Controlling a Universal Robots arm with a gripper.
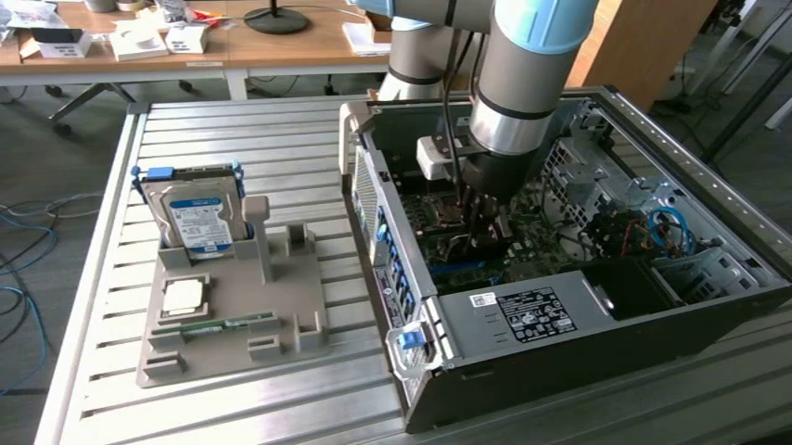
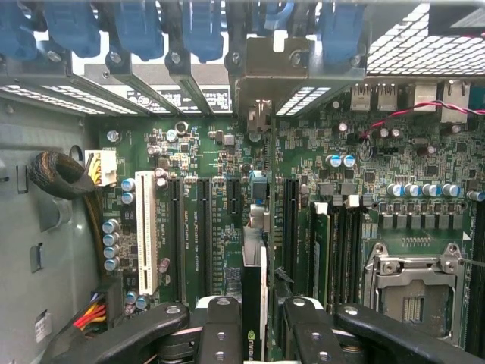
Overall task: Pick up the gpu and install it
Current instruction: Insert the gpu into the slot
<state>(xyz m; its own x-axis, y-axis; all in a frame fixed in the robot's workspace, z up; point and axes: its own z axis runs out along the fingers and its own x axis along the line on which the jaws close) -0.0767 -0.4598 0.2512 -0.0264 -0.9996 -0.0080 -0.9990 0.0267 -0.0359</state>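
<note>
One NVIDIA-marked gpu (image 2: pixel 251 337) in end effector (image 2: pixel 259 309)

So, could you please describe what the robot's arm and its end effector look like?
The arm is a thick silver-grey tube with light blue joint caps and a black band near the wrist. A small white box sits at the wrist, and black cables run down beside it. The end effector is black, with two blocky fingers on linkage bars, dotted with round screw holes.
</note>
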